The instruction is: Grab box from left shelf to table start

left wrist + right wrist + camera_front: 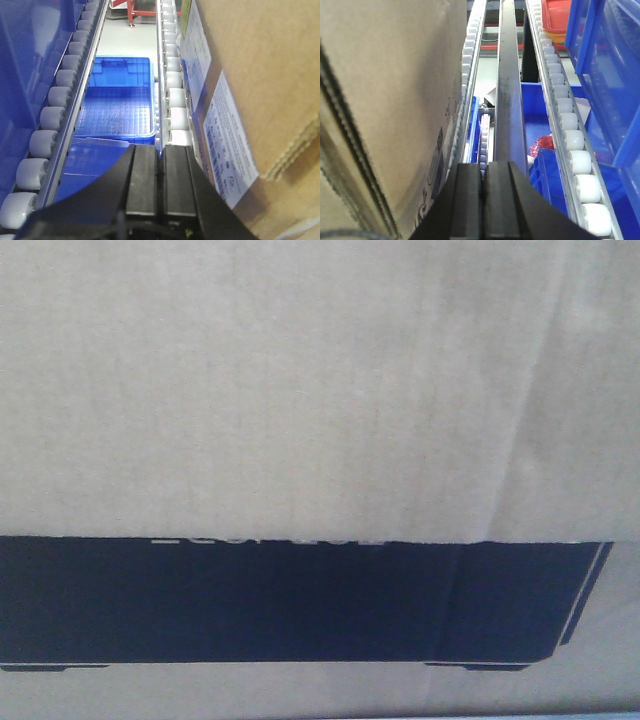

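Note:
The brown cardboard box [320,390] fills the front view, with its black silhouette print [290,600] across the lower part. In the left wrist view the box [265,75] stands at the right, its side bearing white labels, beside a row of white rollers [175,100] of the left shelf. My left gripper [161,150] is shut and empty, close beside the box's left side. In the right wrist view the box [390,100] fills the left. My right gripper [484,167] is shut and empty, close beside the box's right side. The table is out of view.
Blue plastic bins [117,97] lie below the roller lanes on the left. More blue bins [605,75], a red bin [557,15] and a roller row [570,135] are at the right. A dark metal rail [509,85] runs ahead of my right gripper.

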`<act>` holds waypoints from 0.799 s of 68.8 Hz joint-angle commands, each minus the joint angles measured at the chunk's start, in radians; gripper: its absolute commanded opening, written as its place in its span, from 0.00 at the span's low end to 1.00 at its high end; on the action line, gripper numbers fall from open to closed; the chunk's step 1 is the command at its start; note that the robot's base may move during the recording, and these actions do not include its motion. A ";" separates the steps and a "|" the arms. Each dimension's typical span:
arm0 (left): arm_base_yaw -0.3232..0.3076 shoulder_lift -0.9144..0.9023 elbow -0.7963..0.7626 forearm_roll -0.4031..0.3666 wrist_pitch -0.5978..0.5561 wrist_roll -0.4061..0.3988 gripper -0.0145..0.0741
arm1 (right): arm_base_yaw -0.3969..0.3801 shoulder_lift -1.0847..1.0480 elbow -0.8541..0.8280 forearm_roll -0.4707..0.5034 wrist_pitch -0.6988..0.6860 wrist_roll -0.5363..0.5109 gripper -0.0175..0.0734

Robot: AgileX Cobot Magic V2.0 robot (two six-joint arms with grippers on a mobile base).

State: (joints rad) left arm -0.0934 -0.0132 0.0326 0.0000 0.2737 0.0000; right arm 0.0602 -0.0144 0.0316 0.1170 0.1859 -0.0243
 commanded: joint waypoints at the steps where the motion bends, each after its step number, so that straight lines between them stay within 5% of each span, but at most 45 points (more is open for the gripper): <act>1: -0.003 -0.015 -0.006 0.000 -0.089 0.000 0.05 | -0.001 -0.005 0.002 -0.006 -0.086 -0.002 0.26; 21: -0.003 -0.015 -0.006 0.000 -0.162 0.000 0.05 | -0.001 -0.005 0.002 -0.006 -0.086 -0.002 0.26; 39: -0.001 -0.015 -0.034 -0.007 -0.499 0.000 0.05 | -0.001 -0.006 0.002 -0.006 -0.086 -0.003 0.26; 55: -0.001 -0.011 -0.204 -0.007 -0.461 0.000 0.05 | -0.001 -0.006 0.002 -0.006 -0.086 -0.003 0.26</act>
State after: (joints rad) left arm -0.0934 -0.0132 -0.0666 0.0000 -0.1148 0.0000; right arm 0.0602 -0.0144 0.0316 0.1170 0.1859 -0.0243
